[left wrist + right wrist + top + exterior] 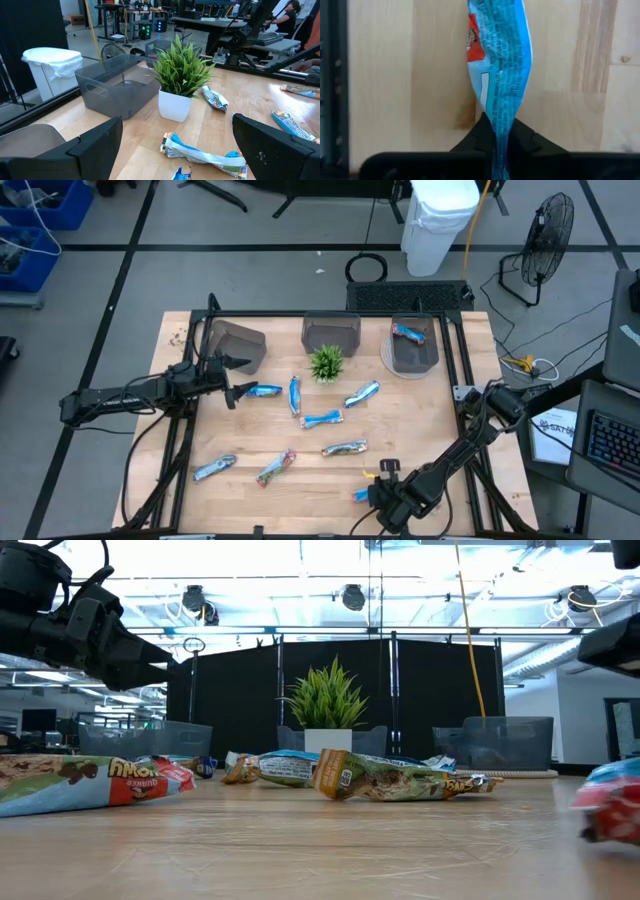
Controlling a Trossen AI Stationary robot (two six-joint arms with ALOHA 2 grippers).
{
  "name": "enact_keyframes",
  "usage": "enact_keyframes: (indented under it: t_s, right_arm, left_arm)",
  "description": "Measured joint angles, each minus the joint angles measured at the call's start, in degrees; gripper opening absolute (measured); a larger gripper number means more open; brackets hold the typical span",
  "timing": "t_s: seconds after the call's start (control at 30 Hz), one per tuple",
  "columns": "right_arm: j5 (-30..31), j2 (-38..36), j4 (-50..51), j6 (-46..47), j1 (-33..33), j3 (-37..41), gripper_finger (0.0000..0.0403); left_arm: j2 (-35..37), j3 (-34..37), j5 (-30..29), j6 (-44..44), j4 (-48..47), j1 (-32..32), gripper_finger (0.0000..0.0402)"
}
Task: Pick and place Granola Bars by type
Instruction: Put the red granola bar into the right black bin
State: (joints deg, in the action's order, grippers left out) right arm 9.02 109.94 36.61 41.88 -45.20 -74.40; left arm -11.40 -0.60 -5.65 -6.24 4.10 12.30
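Light wooden table (420, 430), loaded.
Three grey bins (330, 333) stand along the upper edge of the frame, a potted plant (326, 363) just below the middle one. Wrapped granola bars (322, 419) lie scattered across the centre and lower left.

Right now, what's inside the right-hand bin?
The right-hand bin holds one blue-and-red bar at its far end. The rest of its floor looks bare; its dark walls could hide more.
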Motion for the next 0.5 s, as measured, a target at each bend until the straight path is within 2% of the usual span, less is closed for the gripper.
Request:
enact_keyframes:
  t_s: [0.27, 0.5]
  right_arm:
    - [-2.15, -7.97, 7.57, -1.31, 4.07, 0.01, 0.0028]
    - [-5.89, -20.10, 13.75, -5.06, 10.91, 0.01, 0.0009]
  left_arm:
    - [0.00, 0.00, 0.00, 0.00, 0.00, 0.00, 0.0374]
    - [0.00, 0.00, 0.00, 0.00, 0.00, 0.02, 0.0374]
